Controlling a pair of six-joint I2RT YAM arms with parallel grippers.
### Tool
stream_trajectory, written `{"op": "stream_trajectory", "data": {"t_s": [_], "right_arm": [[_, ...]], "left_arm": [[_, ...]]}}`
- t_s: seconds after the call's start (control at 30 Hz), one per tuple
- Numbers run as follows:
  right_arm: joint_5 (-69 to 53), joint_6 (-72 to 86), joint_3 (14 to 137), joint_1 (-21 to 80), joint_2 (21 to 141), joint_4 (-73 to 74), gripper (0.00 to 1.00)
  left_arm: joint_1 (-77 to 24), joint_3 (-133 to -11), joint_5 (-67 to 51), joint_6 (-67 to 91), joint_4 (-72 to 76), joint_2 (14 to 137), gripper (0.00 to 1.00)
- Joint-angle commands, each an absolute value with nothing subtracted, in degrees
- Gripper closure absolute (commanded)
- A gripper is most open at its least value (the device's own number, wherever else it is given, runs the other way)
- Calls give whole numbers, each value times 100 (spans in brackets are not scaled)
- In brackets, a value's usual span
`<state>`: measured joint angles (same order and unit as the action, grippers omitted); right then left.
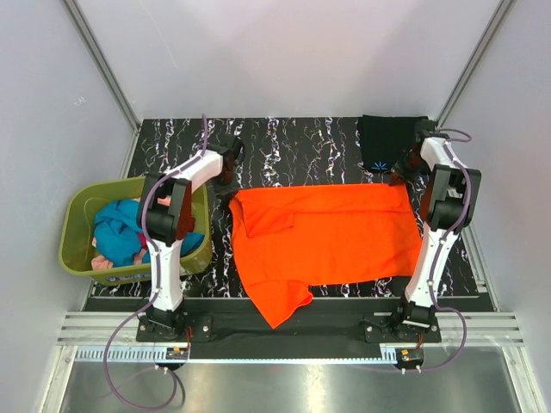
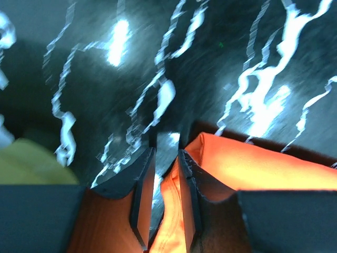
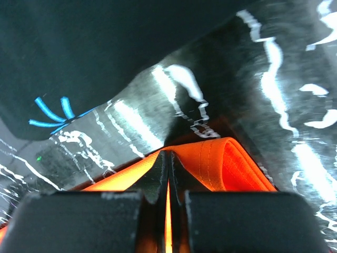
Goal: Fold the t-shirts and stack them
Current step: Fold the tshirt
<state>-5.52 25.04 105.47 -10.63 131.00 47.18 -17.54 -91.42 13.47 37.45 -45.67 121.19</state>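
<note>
You have the orange shirt [image 1: 331, 232] spread on the desk [image 1: 284, 142], left hand [image 2: 166, 158] part open at one far corner and right hand [image 3: 168, 161] pinching the other; next, close the left hand, lift both evenly and fold toward yourself.

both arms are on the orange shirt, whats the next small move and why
Probably close the left jaws, then raise both far corners slightly. The orange t-shirt lies spread out, and the right arm's jaws are pinched on its far hem at one corner, the left's part open at the other, so closing those and a small lift would start the fold toward the near edge.
</note>
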Motion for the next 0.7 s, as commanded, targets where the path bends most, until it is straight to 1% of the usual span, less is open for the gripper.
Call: {"op": "stream_trajectory", "data": {"t_s": [0.0,0.1,0.3,0.43,0.47,0.53,0.63,0.67], "right_arm": [[-202,2671,10398,-1230,13263,4693,100],[-307,2751,10205,-1292,13184,4588,100],[-597,3040,10020,-1283,13105,4623,99],[-1009,3252,9949,-1292,12964,4623,96],[-1098,3252,9967,-1283,12894,4623,94],[-1099,3112,10115,-1283,12841,4807,92],[-810,2743,10344,-1283,12674,5185,87],[-704,2629,10380,-1283,12543,5281,86]], "left_arm": [[-1740,-9553,1099,3481,-4255,12392,71],[-1740,-9685,888,3323,-4044,12612,71],[-1749,-10528,721,2699,-3648,13234,70],[-1740,-11327,756,2225,-3577,13674,69],[-1740,-11625,817,2076,-3621,13728,68],[-1732,-11995,1166,1995,-3813,13842,66],[-1688,-12366,1790,2109,-4358,13747,62],[-1661,-12331,1915,2257,-4525,13537,53]]}}
